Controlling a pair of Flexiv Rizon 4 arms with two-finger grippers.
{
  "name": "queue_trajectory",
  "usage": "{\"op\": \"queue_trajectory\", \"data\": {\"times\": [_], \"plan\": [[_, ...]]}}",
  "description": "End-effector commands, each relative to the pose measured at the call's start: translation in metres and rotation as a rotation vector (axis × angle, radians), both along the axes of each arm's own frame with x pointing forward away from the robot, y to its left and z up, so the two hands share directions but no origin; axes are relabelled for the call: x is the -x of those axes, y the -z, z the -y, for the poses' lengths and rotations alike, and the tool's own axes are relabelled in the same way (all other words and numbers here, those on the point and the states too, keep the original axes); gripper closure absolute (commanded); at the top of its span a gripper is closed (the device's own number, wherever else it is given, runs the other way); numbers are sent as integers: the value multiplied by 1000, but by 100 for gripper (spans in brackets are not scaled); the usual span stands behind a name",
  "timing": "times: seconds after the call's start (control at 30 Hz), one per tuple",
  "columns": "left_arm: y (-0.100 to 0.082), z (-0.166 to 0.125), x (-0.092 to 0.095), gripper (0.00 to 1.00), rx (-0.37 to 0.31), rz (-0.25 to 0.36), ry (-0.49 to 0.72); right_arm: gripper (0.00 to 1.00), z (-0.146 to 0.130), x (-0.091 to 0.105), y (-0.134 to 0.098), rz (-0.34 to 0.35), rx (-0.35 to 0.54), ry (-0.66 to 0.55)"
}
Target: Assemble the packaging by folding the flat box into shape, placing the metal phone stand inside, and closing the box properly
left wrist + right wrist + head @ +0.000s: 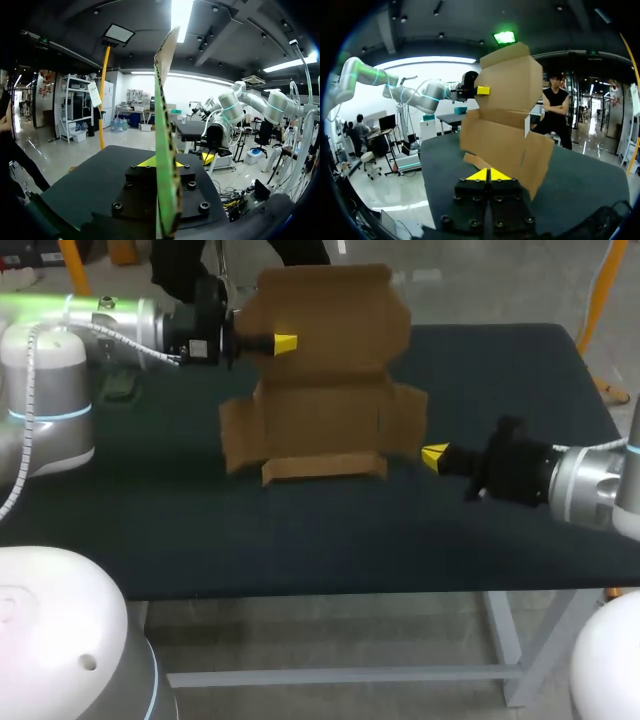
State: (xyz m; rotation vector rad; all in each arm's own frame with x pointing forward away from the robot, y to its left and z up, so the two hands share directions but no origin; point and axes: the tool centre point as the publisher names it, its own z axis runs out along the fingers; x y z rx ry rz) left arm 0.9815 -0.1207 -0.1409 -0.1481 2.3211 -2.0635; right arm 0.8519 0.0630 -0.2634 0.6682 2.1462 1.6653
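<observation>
While half-folded, box [330,410]: light card, probably floppy at creases; grip flap edges.
left hand [285,342]: clamped on upper flap.
right hand [435,455]: closed, empty, centre-right of frame.

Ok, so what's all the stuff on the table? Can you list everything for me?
cardboard box: one, brown, unfolded with its flaps open, held upright at the middle of the table.
small dark thing: one, dark greenish, on the table beside the left arm; too blurred to name.
table: one, black top.
left gripper: one, black with yellow tips, shut on the cardboard box's upper panel.
right gripper: one, black with yellow tips, shut with nothing in it, beside the box's lower right flap.
</observation>
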Motion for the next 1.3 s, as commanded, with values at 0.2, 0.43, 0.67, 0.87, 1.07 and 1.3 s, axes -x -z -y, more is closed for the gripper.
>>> {"op": "queue_trajectory", "data": {"times": [0.2,0.43,0.67,0.87,1.07,1.3], "plan": [[8,-1,6,100,2,-28,21,100,-14,2,6,5,22,6],[15,-2,3,100,2,-27,60,100,-21,2,9,1,30,7],[22,-5,-2,100,13,-23,79,100,-29,2,11,-2,33,9],[28,-6,-5,100,15,-16,90,100,-37,0,15,-5,36,8],[32,-6,-5,100,18,-5,109,100,-49,-2,21,-2,42,2],[38,-8,-6,100,27,10,131,100,-68,-2,34,9,97,26]]}}
